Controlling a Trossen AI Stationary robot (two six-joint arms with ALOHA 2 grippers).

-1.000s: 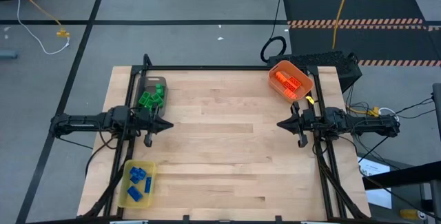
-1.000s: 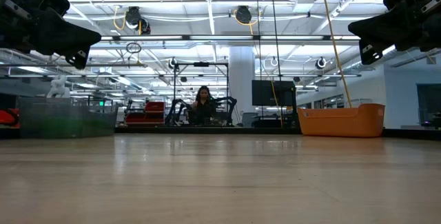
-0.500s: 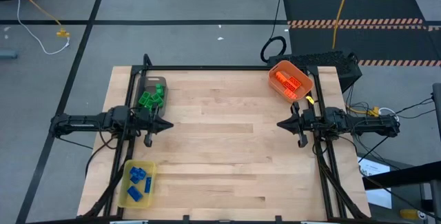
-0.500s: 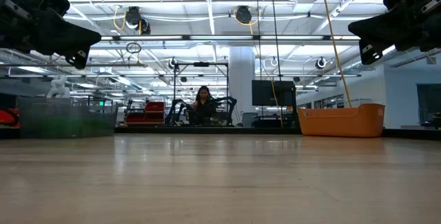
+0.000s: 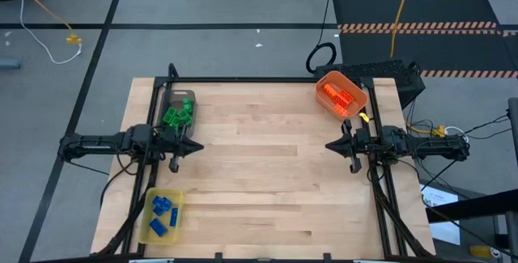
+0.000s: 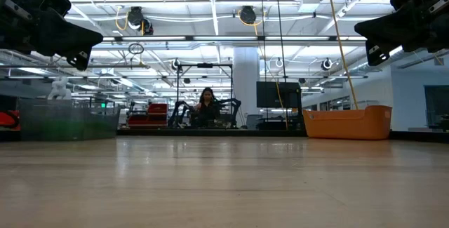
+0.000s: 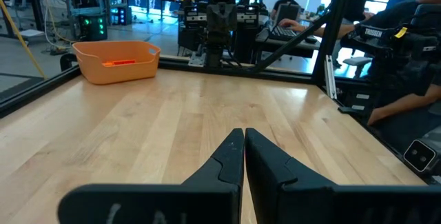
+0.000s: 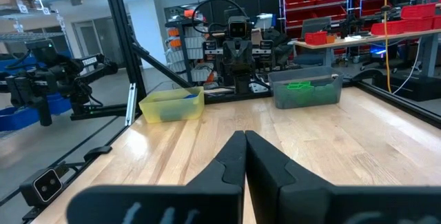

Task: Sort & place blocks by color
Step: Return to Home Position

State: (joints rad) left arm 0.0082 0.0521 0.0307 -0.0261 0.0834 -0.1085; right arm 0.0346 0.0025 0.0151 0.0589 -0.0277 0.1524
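Note:
The blocks lie sorted in three bins. Green blocks [image 5: 176, 116] fill the grey bin [image 5: 180, 97] at the far left. Blue blocks [image 5: 162, 211] lie in the yellow bin [image 5: 150, 232] at the near left. Orange blocks [image 5: 340, 95] sit in the orange bin [image 5: 327, 79] at the far right. My left gripper [image 5: 198, 146] hovers shut above the table's left side, pointing right. My right gripper [image 5: 329, 145] hovers shut above the right side, pointing left. The wrist views show both pairs of fingertips closed together, left [image 7: 244, 136] and right [image 8: 244, 136].
The wooden table [image 5: 267, 182] lies bare between the two grippers. A black frame runs along its left, far and right edges. In the room beyond the table, people sit at desks [image 7: 406, 93] and one person [image 6: 207, 105] sits far off.

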